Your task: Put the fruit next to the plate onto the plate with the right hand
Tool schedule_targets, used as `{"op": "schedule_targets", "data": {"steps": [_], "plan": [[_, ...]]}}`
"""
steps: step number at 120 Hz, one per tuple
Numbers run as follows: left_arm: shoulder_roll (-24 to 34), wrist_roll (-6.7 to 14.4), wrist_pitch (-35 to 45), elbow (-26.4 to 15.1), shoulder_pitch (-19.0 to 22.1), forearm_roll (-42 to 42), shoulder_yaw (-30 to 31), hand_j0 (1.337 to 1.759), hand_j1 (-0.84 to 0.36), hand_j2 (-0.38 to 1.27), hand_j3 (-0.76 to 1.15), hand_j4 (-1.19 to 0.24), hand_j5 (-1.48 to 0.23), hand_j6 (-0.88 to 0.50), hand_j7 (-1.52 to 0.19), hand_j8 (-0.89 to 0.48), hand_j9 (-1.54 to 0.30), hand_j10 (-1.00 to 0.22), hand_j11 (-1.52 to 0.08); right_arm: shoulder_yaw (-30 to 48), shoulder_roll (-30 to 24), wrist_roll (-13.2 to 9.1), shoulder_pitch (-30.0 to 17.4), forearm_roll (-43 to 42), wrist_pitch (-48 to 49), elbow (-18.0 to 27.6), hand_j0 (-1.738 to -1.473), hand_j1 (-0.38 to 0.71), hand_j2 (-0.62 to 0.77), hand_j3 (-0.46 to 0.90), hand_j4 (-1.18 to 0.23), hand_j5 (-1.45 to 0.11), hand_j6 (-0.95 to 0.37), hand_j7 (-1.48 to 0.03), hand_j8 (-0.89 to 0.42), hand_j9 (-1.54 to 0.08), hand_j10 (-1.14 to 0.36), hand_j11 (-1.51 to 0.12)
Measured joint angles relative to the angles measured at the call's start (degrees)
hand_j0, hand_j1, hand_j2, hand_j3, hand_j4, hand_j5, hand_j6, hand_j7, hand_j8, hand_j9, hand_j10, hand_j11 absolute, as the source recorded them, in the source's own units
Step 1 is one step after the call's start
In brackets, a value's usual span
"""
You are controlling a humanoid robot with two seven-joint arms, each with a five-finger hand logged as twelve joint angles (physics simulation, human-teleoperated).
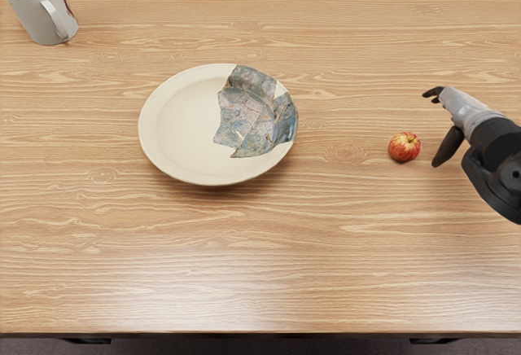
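**Item:** small round red-and-yellow apple (404, 146), recorded on the pale wood-grain counter (260, 249), well apart from the round cream ceramic plate (175, 127) and to its right.

**Progress:** nothing had been placed on the plate by the hand, and the apple was ungrasped. The grey-and-black right hand (462, 115) was noted near the apple's right side, not touching. Its fingers (447, 147) were spread and held nothing. Grasp, leftward carry and release were judged outstanding.

**Room:** a crumpled blue-grey sheet (254, 112) was found covering the plate's right portion, while the left portion was bare. Open counter was noted between apple and plate. A grey ceramic mug (39, 6) was logged at the far left corner, well clear of the path.
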Motion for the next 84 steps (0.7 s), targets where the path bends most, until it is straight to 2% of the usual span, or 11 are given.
{"op": "schedule_targets", "data": {"steps": [25,84], "plan": [[0.00,0.00,0.01,-0.04,0.00,0.00,-0.06,1.658,0.35,0.00,0.00,0.00,0.00,0.00,0.00,0.00,0.00,0.00,0.00,-0.02,2.30,0.00,-0.90,-0.04,-0.26,-0.26,-1.658,-0.10,-0.04,0.00,-0.22,-0.28,-0.22,-0.28,-0.22,-0.28,-0.22,-0.28],[0.00,0.00,0.02,-0.08,0.00,0.00,0.06,1.658,0.35,0.00,0.00,0.00,0.00,0.00,0.00,0.00,0.00,0.00,0.00,-0.04,3.05,0.00,-2.58,-0.09,-0.31,-0.33,-1.658,-0.04,-0.05,0.00,-0.26,-0.33,-0.26,-0.33,-0.26,-0.33,-0.26,-0.33]]}}
